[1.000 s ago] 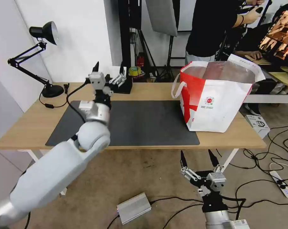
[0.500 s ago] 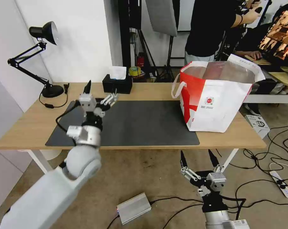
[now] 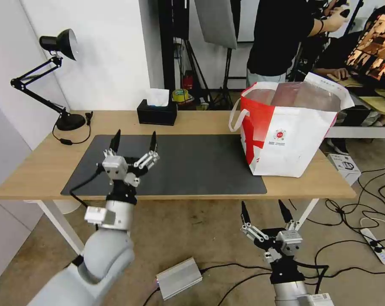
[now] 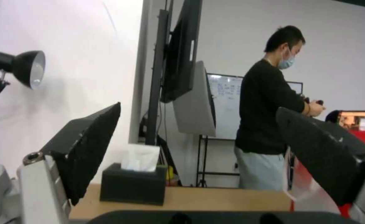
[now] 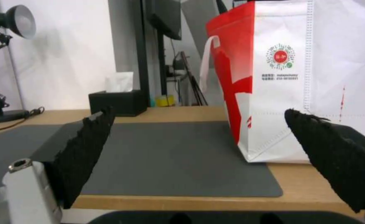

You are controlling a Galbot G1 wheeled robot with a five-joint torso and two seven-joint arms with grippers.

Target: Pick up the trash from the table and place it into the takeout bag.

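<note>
White-and-red takeout bag [image 3: 288, 131] stands on the counter's [image 3: 39, 165] right end. The left hand [image 3: 133, 141] hovers spread, empty, over the grey mat [image 3: 192, 165]; the right hand [image 3: 264, 212] is spread in front of the counter.

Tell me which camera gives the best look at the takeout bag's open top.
The head view: it looks down on the takeout bag, showing its open mouth and silvery lining. The right wrist view sees only its red and white sides from table height. The left wrist view catches just a red and white sliver behind the left end effector.
</note>
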